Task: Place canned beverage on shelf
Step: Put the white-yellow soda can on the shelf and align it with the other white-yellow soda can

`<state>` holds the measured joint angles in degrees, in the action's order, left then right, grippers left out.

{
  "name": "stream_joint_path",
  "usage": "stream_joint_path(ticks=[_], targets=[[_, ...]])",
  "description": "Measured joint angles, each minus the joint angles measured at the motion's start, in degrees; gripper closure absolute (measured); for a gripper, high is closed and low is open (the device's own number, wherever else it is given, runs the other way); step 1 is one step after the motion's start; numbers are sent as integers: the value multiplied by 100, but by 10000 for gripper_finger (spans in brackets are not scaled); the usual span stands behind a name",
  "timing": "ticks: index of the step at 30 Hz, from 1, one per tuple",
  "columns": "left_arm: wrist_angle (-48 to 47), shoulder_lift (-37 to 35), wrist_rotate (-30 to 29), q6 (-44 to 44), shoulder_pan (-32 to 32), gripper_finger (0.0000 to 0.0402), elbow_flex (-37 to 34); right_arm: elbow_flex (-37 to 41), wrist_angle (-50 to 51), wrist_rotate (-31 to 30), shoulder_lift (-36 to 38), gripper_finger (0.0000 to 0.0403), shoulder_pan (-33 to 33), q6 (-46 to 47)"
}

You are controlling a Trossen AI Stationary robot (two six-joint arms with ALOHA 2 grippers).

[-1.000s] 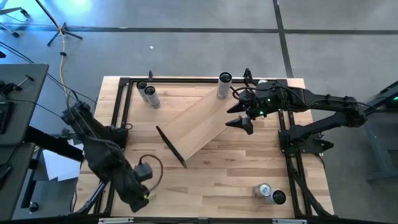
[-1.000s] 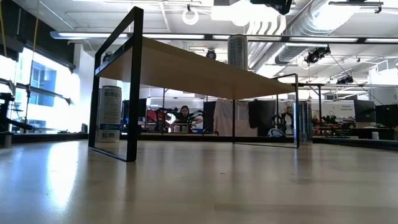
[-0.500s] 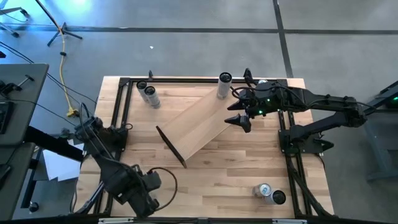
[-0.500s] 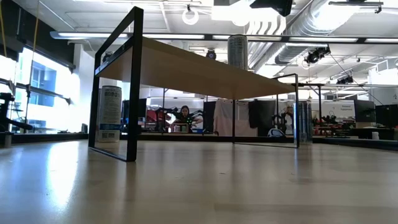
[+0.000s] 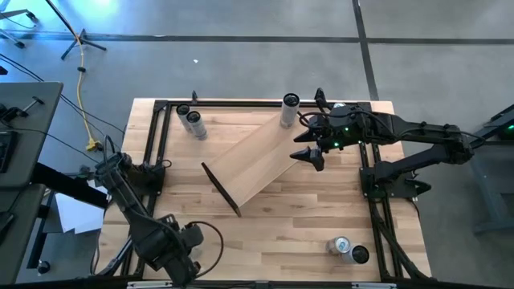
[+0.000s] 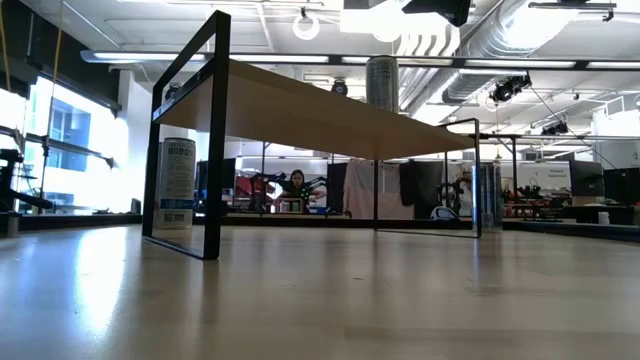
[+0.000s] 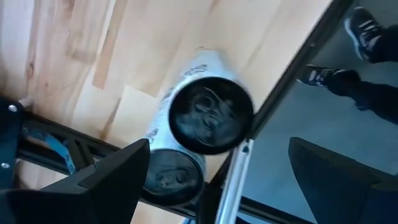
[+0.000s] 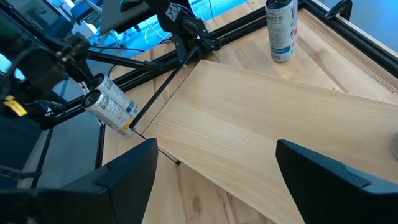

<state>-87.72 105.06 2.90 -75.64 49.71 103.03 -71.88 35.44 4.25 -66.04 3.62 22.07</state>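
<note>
Smooth pale wood forms the shelf [image 5: 255,159], set diagonally mid-table on thin black brackets; one cylindrical can [image 5: 288,111] stands at its far end. Seven metal cans are counted. Both the right gripper [image 5: 308,152] and left gripper [image 5: 178,258] are spread, empty.

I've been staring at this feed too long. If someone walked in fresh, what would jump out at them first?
Probably the long pale wood shelf with black end brackets, set diagonally across the middle of the striped butcher-block table, with one tall silver can standing on its far end. Next, the right gripper, open and empty, hovers over that same end of the shelf. Spare silver cans wait in the corners: a far-left pair, a near-left pair and a near-right pair.
</note>
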Motion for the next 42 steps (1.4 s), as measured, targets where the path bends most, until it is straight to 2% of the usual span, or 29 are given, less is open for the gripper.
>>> stream_joint_path(ticks=[5, 11, 16, 24, 35, 42], targets=[[513, -2, 152, 256, -4, 48, -373, 0, -6, 0, 0, 91, 0, -1], [210, -3, 65, 340, -33, 48, -588, -2, -23, -3, -77, 91, 0, -1], [357, -4, 91, 572, -35, 48, -767, -4, -45, 2, -234, 91, 0, -3], [466, -2, -96, 741, -57, 48, -774, -4, -166, 22, -436, 91, 0, -8], [551, -2, -35, 758, -57, 49, -774, -2, -194, 145, -404, 91, 0, -5], [721, -2, 14, 674, -57, 92, -774, -2, -215, 245, -365, 91, -2, -4]])
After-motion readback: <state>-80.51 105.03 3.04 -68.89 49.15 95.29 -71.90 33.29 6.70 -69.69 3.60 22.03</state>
